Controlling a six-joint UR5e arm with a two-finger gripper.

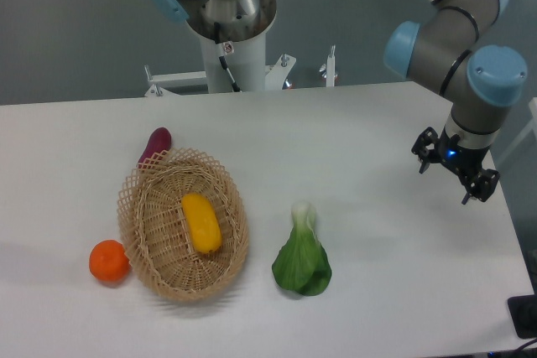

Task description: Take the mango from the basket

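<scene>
High frontal view over table [352, 123]

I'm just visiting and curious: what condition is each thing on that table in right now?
mango: lying in the basket, untouched
basket: upright on the table, holding only the mango
orange: on the table beside the basket
eggplant: behind the basket's rim
bok choy: lying flat on the table
gripper: far right, jaws empty

Mango [201, 223] is seen lying inside basket [147, 245], at bench [336, 123] front-left. Eggplant [155, 146] is set touching basket rim at approx. 11 o'clock; orange [109, 261] sits just beside rim at approx. 8 o'clock. Bok choy [301, 257] is placed nr basket at 3 o'clock. Gripper [454, 175] is held well apart, approx. 2 o'clock, over bench right edge.
</scene>
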